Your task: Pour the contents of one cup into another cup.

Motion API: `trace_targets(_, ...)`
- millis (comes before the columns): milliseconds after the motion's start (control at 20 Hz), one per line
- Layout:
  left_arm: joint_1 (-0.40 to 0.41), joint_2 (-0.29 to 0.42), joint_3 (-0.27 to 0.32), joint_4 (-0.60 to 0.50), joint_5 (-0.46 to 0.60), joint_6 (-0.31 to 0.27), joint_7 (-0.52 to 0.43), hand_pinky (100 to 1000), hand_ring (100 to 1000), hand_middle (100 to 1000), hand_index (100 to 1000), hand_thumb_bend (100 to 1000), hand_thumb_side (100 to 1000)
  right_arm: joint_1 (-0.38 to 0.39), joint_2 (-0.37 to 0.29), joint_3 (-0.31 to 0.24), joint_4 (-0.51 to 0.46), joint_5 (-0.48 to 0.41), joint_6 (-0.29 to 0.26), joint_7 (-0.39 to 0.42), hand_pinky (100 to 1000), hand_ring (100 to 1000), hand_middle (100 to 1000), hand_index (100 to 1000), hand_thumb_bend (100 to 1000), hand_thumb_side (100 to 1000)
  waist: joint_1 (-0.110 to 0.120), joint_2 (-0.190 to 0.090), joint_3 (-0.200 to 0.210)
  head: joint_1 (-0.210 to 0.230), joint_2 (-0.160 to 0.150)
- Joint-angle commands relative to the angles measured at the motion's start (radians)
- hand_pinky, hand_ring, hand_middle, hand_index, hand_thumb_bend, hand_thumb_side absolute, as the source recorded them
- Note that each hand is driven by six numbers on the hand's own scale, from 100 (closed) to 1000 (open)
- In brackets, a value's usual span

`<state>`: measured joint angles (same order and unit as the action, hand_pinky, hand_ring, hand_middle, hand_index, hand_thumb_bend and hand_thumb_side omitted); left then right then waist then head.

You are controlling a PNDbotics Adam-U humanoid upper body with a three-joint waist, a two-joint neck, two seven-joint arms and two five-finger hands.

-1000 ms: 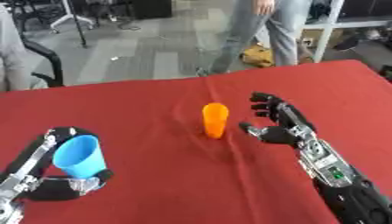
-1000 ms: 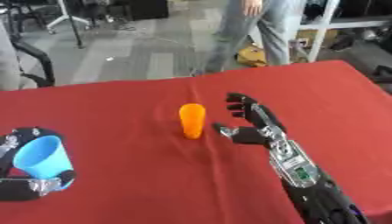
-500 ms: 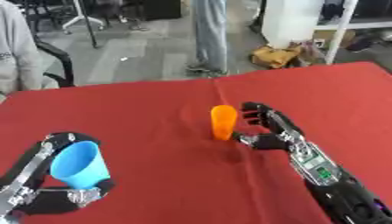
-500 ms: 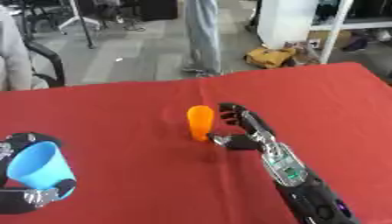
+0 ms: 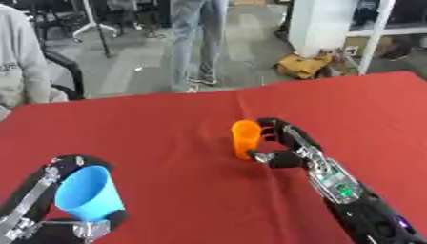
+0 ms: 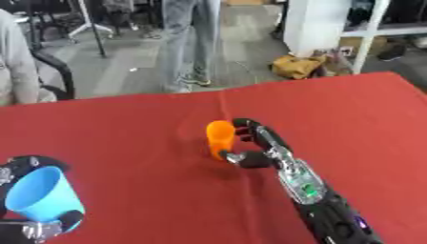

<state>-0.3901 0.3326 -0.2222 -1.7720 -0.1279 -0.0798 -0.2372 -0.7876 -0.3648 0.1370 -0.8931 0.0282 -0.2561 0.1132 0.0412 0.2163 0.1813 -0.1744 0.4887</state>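
**A:** Left eye view first. Position of the orange cup (image 5: 245,139)?

**B:** Upright on the red table (image 5: 167,128), near the middle. Right hand (image 5: 283,145) just beside it on its right side, fingers curved toward the cup wall, thumb low near the base. Touching or a sliver apart: cannot tell. Not yet wrapped round, so judged as closing in for a grasp, fingers shaped to the cup's width.

**A:** And the blue cup (image 5: 87,193)?

**B:** Lower left corner, clamped in the left hand (image 5: 50,209), fingers curled round it. Mouth tilted up and toward the camera, clear of the table. Held off to the side, probably to keep it ready for the pour without crowding the other arm.

**A:** Right eye view?

**B:** Same layout, shifted left. Orange cup upright, right hand alongside, thumb by the base. Blue cup at the lower left edge, well apart from the orange one. Contents of either cup: not visible.
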Motion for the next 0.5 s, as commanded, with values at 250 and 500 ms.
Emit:
trace_targets(250,-0.008,0.002,-0.003,-0.026,0.008,0.000,-0.011,502,420,469,690,529,100,-0.045,-0.004,-0.006,0.026,0.010,-0.003,0.012,840,843,846,900,489,119,0.004,-0.013,0.009,-0.009,-0.022)
trace_targets(500,-0.005,-0.001,-0.006,-0.023,0.007,0.001,-0.014,504,421,470,690,527,100,-0.060,0.006,-0.010,0.055,0.009,-0.007,0.021,840,843,843,912,520,160,0.007,-0.012,0.011,-0.015,-0.027)
